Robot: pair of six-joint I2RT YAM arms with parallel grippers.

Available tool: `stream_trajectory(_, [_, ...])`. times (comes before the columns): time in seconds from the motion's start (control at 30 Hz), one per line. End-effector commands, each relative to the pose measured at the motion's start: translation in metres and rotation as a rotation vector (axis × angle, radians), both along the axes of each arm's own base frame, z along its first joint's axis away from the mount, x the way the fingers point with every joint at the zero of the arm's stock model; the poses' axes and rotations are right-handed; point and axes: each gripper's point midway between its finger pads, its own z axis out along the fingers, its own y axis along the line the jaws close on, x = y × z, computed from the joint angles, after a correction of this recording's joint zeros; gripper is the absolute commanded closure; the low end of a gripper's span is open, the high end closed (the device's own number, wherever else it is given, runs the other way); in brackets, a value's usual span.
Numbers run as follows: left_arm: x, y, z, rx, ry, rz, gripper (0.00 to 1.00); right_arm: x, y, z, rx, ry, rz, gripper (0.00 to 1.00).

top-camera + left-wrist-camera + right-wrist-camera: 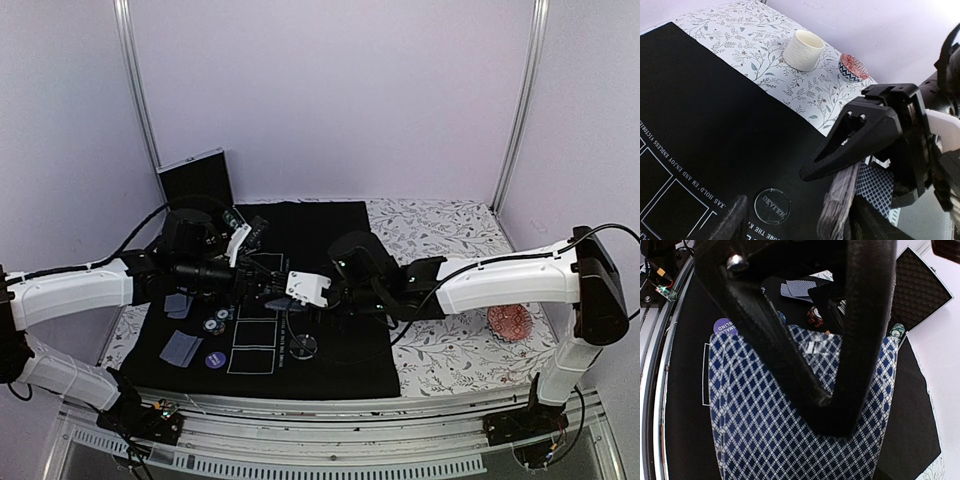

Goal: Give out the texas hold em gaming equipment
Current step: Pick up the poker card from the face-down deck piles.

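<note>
Where the right pincer [832,410] clamps it, the card deck [765,440] shows a blue-and-white lattice back; the left pincer [800,207] gapes apart.

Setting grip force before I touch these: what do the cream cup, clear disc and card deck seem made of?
Cream cup: probably ceramic or matte plastic; ribbed, dull wall without gloss.
Clear disc: likely acrylic; black mat shows through it, bright rim, printed lettering.
Card deck: coated paper or plastic, cannot tell which; thin stacked edges, printed lattice back.
</note>
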Motion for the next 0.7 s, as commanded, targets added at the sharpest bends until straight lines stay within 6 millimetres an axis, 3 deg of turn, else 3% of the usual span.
stream_trajectory(0.0, [-0.001,-0.004,0.005,0.005,-0.016,-0.017,0.31,-0.001,0.014,0.016,0.051,-0.018,0.025,0.49])
stream_trajectory(0.3, [0.005,0.000,0.004,0.038,-0.048,0.014,0.50,-0.002,0.005,0.018,0.064,-0.019,0.001,0.49])
stream_trajectory(0.37, [0.006,0.001,0.003,0.047,-0.049,0.019,0.54,-0.004,0.001,0.011,0.054,-0.007,-0.001,0.49])
stream_trajectory(0.67, [0.008,0.007,0.010,0.060,-0.098,0.034,0.55,-0.002,-0.002,0.004,0.049,-0.006,-0.023,0.49])
